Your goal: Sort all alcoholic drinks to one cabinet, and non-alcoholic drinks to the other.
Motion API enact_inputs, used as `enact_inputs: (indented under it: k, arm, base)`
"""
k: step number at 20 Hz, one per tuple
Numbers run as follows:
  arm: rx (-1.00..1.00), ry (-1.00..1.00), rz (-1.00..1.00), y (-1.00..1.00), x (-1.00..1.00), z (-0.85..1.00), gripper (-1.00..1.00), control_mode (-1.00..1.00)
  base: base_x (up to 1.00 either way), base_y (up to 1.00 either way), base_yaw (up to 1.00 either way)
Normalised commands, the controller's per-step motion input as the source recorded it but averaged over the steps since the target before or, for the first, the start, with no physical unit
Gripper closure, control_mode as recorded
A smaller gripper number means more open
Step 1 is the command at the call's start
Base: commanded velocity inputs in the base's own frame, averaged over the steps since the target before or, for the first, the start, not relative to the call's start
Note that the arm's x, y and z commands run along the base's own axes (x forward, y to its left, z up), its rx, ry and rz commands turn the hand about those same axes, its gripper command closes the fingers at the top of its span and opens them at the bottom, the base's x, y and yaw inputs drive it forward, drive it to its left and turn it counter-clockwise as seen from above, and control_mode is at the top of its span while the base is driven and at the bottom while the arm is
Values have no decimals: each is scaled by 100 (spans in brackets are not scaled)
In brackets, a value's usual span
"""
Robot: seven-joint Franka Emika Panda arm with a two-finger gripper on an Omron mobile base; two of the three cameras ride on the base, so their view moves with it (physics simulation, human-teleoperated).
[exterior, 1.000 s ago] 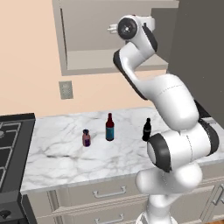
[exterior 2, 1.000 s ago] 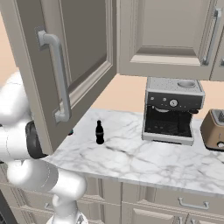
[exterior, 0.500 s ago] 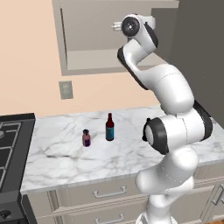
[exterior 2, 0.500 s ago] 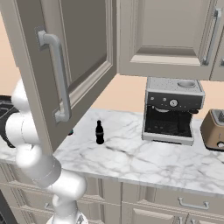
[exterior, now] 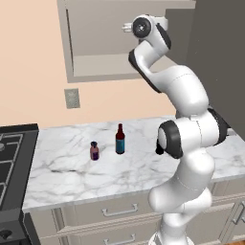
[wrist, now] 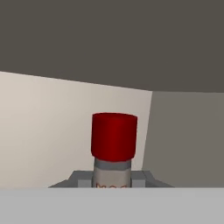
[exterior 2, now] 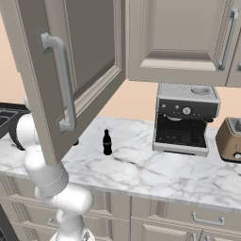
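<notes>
Gripper (wrist: 113,181) clenched on the clear bottle (wrist: 113,148) — in the hand view the red cap stands straight up above the two grey fingers (wrist: 78,178), with the pale neck just below it and the plain walls of a cabinet behind.

Over to the left base view: the arm reaches high, its hand up at the open wall cabinet (exterior: 86,72) above the marble counter (exterior: 62,167); the fingers themselves are hidden behind the wrist. On the counter, well below that cabinet, the dark brown-red bottle (exterior: 120,139) stands upright, and the short purple container (exterior: 94,151) stands just beside it, on the side toward the stove (exterior: 12,158). A black shape sits partly hidden behind the arm's elbow; what it is cannot be told here.

Right base view now: the small black cola bottle (exterior 2: 107,142) stands upright on the counter, between the tall open cabinet door (exterior 2: 70,70) with its bar handle (exterior 2: 63,84) and the coffee machine (exterior 2: 186,117). A toaster (exterior 2: 231,139) sits beyond the coffee machine.
</notes>
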Motion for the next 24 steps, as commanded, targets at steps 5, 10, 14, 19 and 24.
enact_inputs:
  k: [5,10,14,19,24]
  arm:
    - [0,0,0,0,0,-4,100,-100]
    - [0,0,0,-5,0,-3,-100,-100]
    - [0,0,0,-10,0,0,-100,-100]
    - [0,0,0,-6,0,0,-100,-100]
    - [2,1,0,0,-7,0,-100,-100]
  base:
    - [0,0,0]
    - [0,0,0]
    - [0,0,0]
    - [0,0,0]
    - [0,0,0]
